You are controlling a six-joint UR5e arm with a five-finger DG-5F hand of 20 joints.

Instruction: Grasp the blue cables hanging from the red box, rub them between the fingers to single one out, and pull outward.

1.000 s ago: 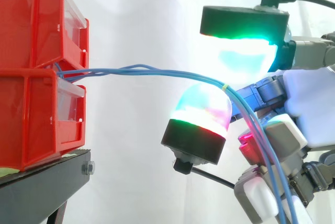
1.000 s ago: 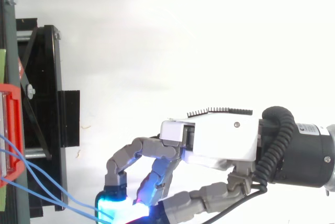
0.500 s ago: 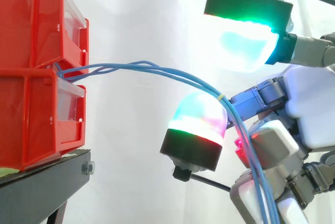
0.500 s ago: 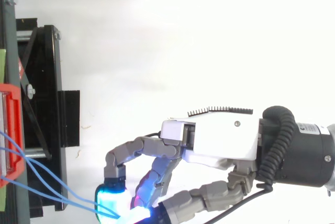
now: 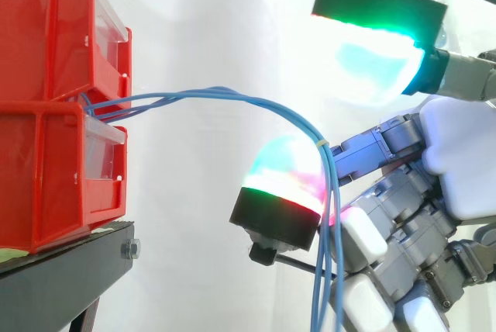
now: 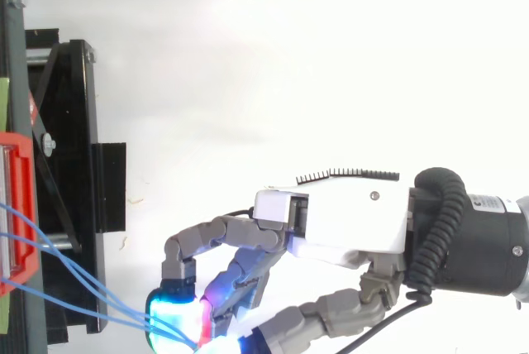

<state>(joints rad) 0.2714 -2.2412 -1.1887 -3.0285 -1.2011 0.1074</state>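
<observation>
White curtain (image 5: 201,22), red bins (image 5: 46,115) on black stand (image 5: 62,270), blue cables (image 5: 232,98) pinched in hand (image 6: 347,222)

Left: stacked red bins (image 5: 46,115), moulded plastic, glossy and smooth, with clear plastic front panels (image 5: 105,150).
Beneath: black stand (image 5: 70,270), metal, matt; one bright metal bolt (image 5: 130,249) at its near corner.
Thin blue cables (image 5: 186,95), smooth plastic sheath with a slight sheen; yellow band (image 5: 324,143), material not discernible.
Right: robot hand (image 6: 347,222), white plastic shell, smooth, semi-gloss; grey links matt; fingertips (image 5: 291,169) translucent domes on matt black bases.
Far: white curtain (image 5: 209,29), cloth, matt.
</observation>
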